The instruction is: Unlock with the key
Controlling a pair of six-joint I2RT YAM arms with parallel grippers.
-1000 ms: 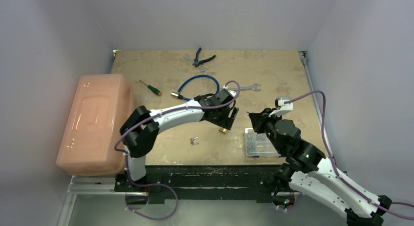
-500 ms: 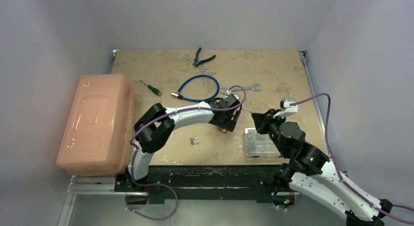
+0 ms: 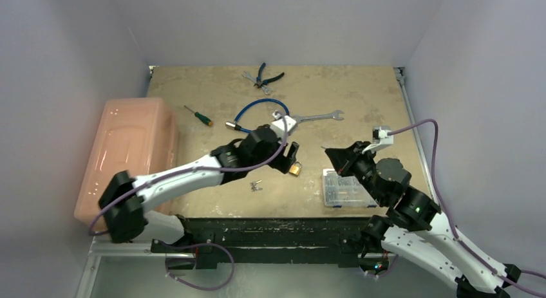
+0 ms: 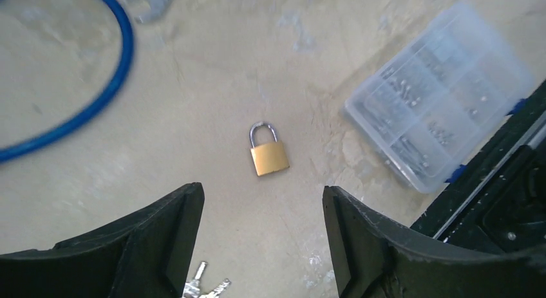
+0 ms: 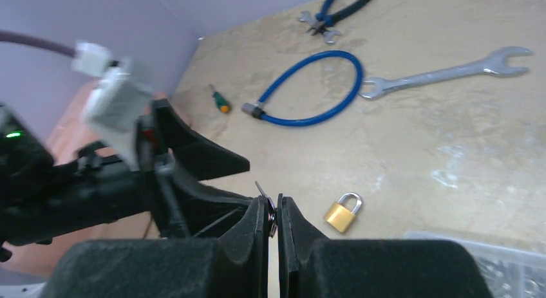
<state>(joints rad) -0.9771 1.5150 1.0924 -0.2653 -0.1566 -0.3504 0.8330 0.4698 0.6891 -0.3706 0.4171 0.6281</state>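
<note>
Clear box (image 4: 438, 118) holds small parts; left hand (image 4: 261, 192) open above padlock (image 4: 268, 155); right hand (image 5: 273, 204) pinches key (image 5: 263, 193).

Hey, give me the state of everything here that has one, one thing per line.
left gripper: open, hovering above the padlock
right gripper: shut on the key
padlock: shackle closed, lying flat
key: pinched roughly level
parts box: lid closed
loose keys: lying flat, untouched
</note>
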